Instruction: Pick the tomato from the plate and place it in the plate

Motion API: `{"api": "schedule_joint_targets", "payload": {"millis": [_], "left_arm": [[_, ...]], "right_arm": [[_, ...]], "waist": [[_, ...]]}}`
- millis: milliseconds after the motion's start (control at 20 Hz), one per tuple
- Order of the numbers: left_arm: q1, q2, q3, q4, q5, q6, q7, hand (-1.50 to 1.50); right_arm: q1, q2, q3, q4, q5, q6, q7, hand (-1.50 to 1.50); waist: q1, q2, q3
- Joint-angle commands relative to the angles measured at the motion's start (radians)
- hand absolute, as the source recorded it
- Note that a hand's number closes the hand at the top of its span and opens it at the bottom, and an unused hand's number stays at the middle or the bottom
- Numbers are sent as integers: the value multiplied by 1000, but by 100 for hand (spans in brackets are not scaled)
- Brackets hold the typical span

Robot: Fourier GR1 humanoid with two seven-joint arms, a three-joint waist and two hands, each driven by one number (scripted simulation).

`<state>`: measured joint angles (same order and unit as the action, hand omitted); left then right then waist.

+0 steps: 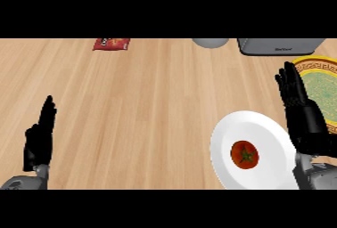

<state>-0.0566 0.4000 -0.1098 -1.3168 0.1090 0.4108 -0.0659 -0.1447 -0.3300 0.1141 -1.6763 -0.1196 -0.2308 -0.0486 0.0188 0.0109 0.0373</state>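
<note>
A red tomato [244, 155] with a green stem lies in the middle of a white plate [263, 124] at the lower right of the counter. A second plate [320, 84], green with a yellow patterned rim, sits at the right edge, farther back. My right hand [302, 116] stands open with straight fingers pointing away, between the two plates and just right of the white one, not touching the tomato. My left hand [39, 138] rests open at the lower left, fingers up, far from both plates.
A red snack packet [111, 43] lies at the back left. A grey rounded object [211, 42] and a grey appliance [280, 46] stand along the back edge. Bare wooden counter spreads across the middle and left.
</note>
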Motion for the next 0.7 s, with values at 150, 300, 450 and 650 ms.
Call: {"api": "schedule_joint_targets", "payload": {"millis": [150,300,450,650], "left_arm": [[-32,4,-36,-46,37,-142,-28,0],[-26,-12,-45,-35,48,-151,-40,0],[-37,-52,-71,-29,84,-204,-44,0],[-39,-9,-48,-13,118,-291,-58,0]], "right_arm": [[-63,248,78,88,139,-286,36,150],[26,-59,34,200,397,-301,38,150],[8,318,16,144,418,-697,-59,-150],[111,326,241,192,480,-969,-194,-150]], "waist": [[-3,-10,-38],[-60,12,-86],[-36,-7,-40],[-14,-9,-37]]}}
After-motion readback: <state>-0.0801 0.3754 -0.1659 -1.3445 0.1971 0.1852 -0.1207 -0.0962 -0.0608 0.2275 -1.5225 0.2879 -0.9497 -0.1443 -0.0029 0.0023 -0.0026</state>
